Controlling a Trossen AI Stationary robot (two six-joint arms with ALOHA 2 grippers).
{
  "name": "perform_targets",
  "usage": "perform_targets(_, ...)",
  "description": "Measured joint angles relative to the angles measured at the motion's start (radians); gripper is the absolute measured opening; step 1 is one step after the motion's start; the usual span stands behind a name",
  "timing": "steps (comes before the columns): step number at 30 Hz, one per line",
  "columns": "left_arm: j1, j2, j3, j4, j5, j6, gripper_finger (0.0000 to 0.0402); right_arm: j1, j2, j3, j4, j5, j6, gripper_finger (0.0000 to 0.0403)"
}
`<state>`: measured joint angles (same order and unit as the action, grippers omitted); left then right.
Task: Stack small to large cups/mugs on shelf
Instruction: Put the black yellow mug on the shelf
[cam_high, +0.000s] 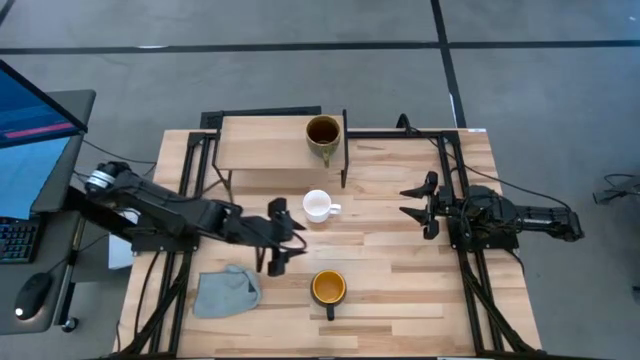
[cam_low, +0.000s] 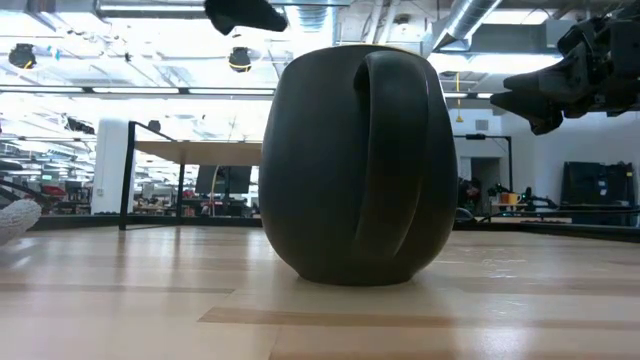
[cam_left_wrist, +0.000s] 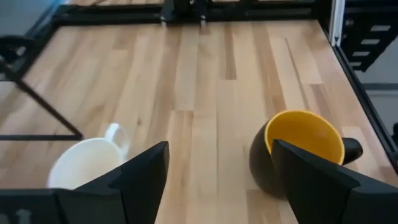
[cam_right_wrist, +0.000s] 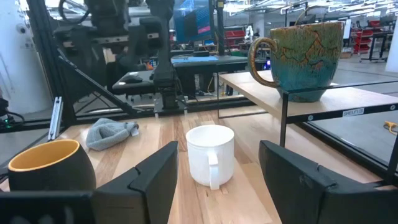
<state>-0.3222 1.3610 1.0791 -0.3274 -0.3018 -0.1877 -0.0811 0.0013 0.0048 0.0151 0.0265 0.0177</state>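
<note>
The olive-tan mug (cam_high: 323, 137) stands upright on the right end of the light-wood shelf (cam_high: 265, 143); it also shows in the right wrist view (cam_right_wrist: 303, 56). The small white mug (cam_high: 318, 206) stands on the tabletop in front of the shelf. The dark mug with orange-yellow inside (cam_high: 328, 289) stands nearer the near edge and fills the low view (cam_low: 355, 165). My left gripper (cam_high: 280, 238) is open and empty, between the white and dark mugs and to their left. My right gripper (cam_high: 418, 205) is open and empty, to the right of the white mug.
A grey-blue cloth (cam_high: 226, 291) lies crumpled near the table's near left corner. Black frame rails (cam_high: 455, 180) run along the table's sides and far edge. Bare wood lies between the two grippers and right of the dark mug.
</note>
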Motion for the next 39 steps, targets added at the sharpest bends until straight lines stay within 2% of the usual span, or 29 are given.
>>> perform_targets(10,0.001,0.207,0.146,-0.006,0.116,-0.121,0.0277,0.0,0.0,0.0,0.0,0.0,-0.002,0.0244)
perform_targets(20,0.001,0.371,0.304,-0.111,0.132,-0.161,0.0277,0.0,0.0,0.0,0.0,0.0,-0.002,0.0244)
perform_targets(28,0.0,0.44,0.354,-0.126,0.189,-0.253,0.0277,0.0,0.004,0.0,0.0,-0.001,-0.051,0.0244)
perform_targets(39,-0.013,0.459,0.354,-0.14,0.161,-0.281,0.0277,0.0,0.008,0.0,0.0,-0.001,-0.052,0.0244)
